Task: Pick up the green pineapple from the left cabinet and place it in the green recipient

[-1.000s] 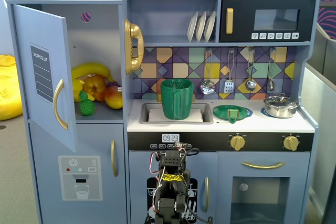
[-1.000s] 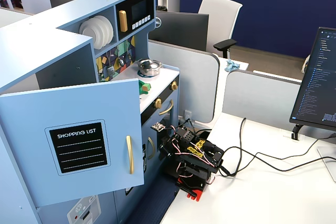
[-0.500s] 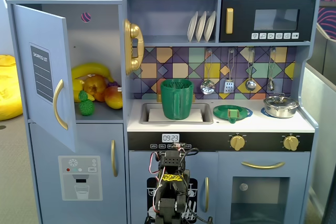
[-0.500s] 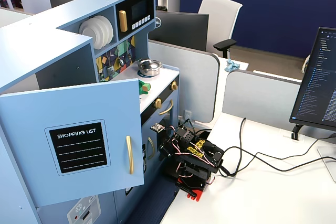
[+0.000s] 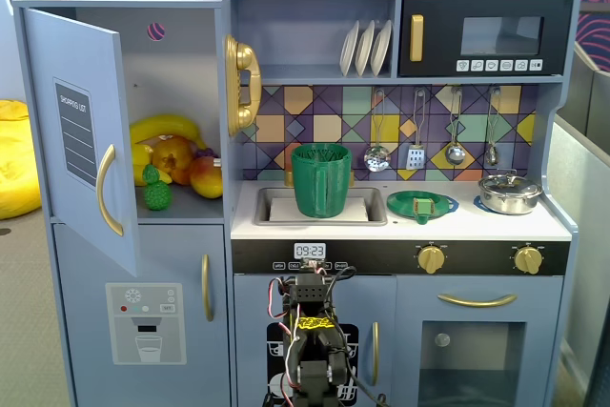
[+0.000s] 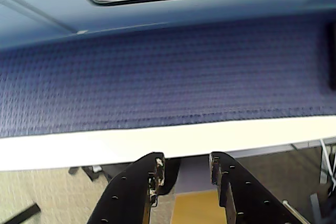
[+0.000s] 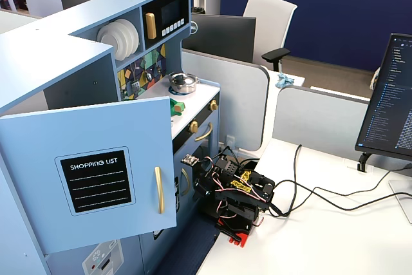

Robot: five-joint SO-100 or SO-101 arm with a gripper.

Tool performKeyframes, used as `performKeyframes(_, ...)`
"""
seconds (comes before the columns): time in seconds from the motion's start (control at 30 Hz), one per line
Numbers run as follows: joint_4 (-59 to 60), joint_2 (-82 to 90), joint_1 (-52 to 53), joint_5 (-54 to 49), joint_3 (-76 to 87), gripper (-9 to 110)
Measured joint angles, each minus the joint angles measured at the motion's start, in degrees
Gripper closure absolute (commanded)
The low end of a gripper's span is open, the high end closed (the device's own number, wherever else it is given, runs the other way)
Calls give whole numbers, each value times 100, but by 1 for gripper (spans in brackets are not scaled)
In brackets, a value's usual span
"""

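The green pineapple (image 5: 155, 190) stands at the front of the left cabinet (image 5: 181, 54), in front of yellow bananas and red-orange fruits. The cabinet door (image 5: 81, 135) is swung open; a fixed view shows its shopping-list panel (image 7: 96, 181). The green recipient (image 5: 321, 180) stands upright in the sink. My arm (image 5: 310, 345) is folded low in front of the kitchen, far below both, and also shows in a fixed view (image 7: 237, 192). In the wrist view my gripper (image 6: 186, 163) points down over a white edge, jaws apart and empty.
A flat green dish (image 5: 422, 204) and a metal pot (image 5: 508, 193) sit on the white counter (image 5: 362, 229) right of the sink. Plates and a microwave fill the upper shelves. Cables (image 7: 309, 191) trail over the white desk behind the arm. A monitor (image 7: 389, 104) stands at the right.
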Motion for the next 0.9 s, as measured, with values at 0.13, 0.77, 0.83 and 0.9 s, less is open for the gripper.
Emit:
performKeyframes(0.13,-439,-88,-773,343,44,101)
performKeyframes(0.77,-6293,-2725,-2848,-1178,-1529,97)
performKeyframes(0.83,-6521,-3129,-2830,-1380,-1969,92)
performKeyframes(0.9,-6627,-3437,-2830,-1503,-2364,83)
